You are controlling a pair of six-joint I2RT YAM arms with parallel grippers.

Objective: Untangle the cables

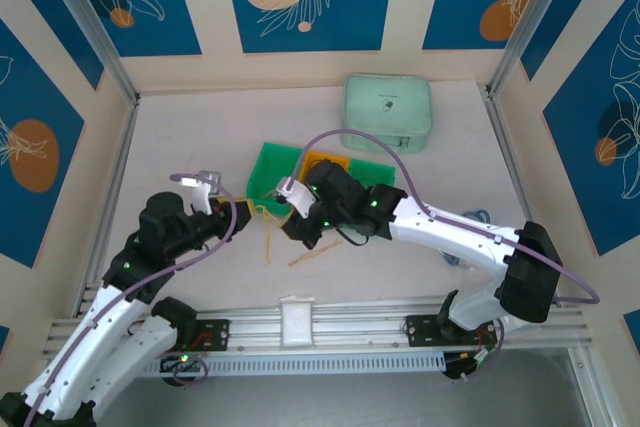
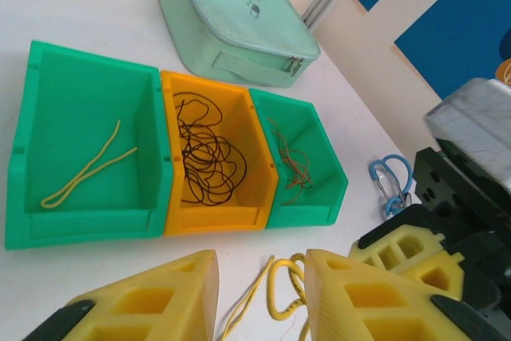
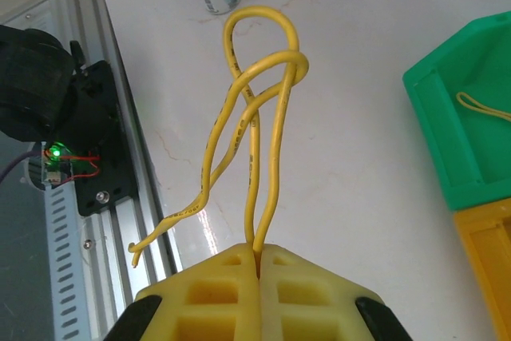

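Looping yellow cables (image 3: 284,64), knotted midway

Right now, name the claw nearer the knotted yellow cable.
Right. The right claw is shut on the knotted yellow cable; the left claw is open, straddling its other end.

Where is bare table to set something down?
Bare white tabletop lies between the left wall and the larger green plastic bin, also right of the mint fabric case. Crowded before the bins: left claw, right claw gripping knotted yellow cable.

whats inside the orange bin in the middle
A loose tangle of thin dark cables lies in the orange bin. Anything beneath the tangle is covered.
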